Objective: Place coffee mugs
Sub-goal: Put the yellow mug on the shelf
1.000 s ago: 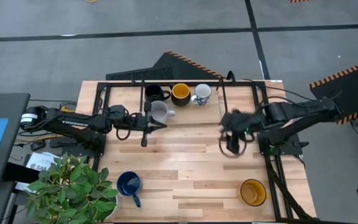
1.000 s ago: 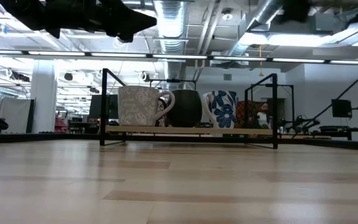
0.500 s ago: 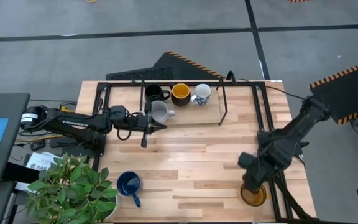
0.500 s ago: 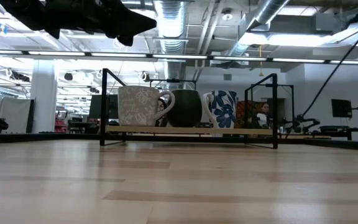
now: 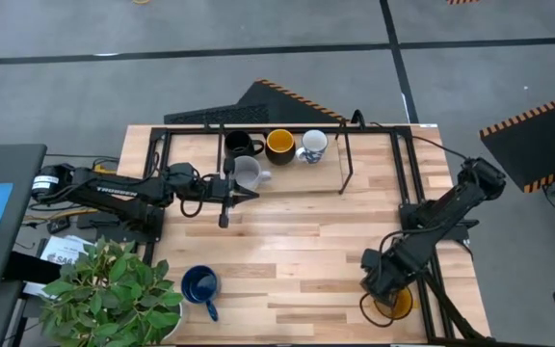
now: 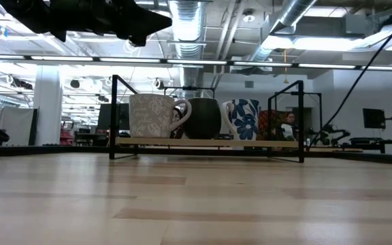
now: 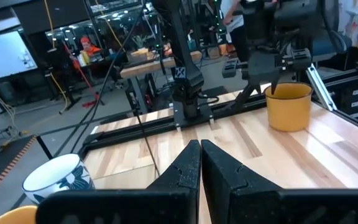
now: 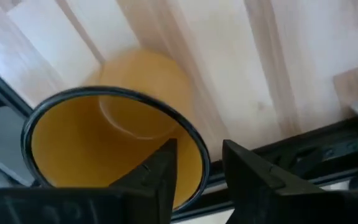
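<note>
The right hand (image 8: 194, 168), fingers apart astride the yellow mug's (image 8: 114, 146) rim, should close squarely before lifting; the left hand (image 7: 199, 163) waits closed.

A leafy potted plant (image 5: 114, 289) sits at the wooden table's (image 5: 297, 251) corner.

Glossy ceramic yellow mug (image 8: 114, 140) on a smooth pale wooden table (image 5: 297, 251) with a black metal rack (image 6: 206, 143).
</note>
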